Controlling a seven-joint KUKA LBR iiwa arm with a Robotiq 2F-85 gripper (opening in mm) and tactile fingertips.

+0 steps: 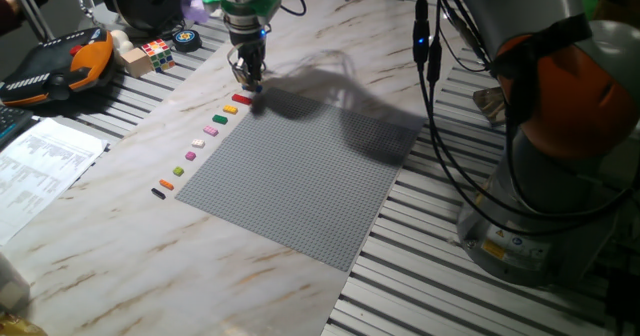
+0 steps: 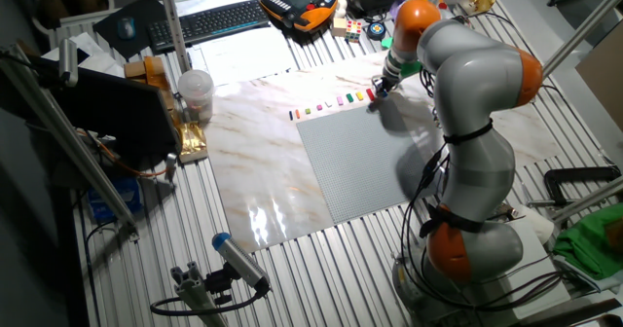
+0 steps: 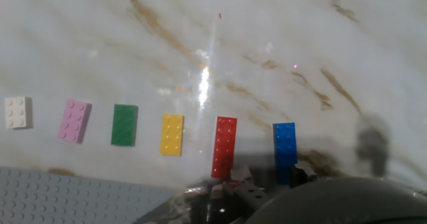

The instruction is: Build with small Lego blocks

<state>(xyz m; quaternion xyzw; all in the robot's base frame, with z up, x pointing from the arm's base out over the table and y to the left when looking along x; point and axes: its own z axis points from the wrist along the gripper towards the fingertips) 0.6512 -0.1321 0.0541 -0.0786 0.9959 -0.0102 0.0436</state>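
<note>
With its jaws part open, the gripper [image 1: 248,79] hovers just above the blue brick [image 3: 285,144], and descending off-centre could knock the red brick [image 3: 224,146] just beside it.

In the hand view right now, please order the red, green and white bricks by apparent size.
1. Red brick, the longest.
2. Green brick.
3. White brick, the smallest.
All lie flat on the table at similar distance, so the order seems reliable.
</note>
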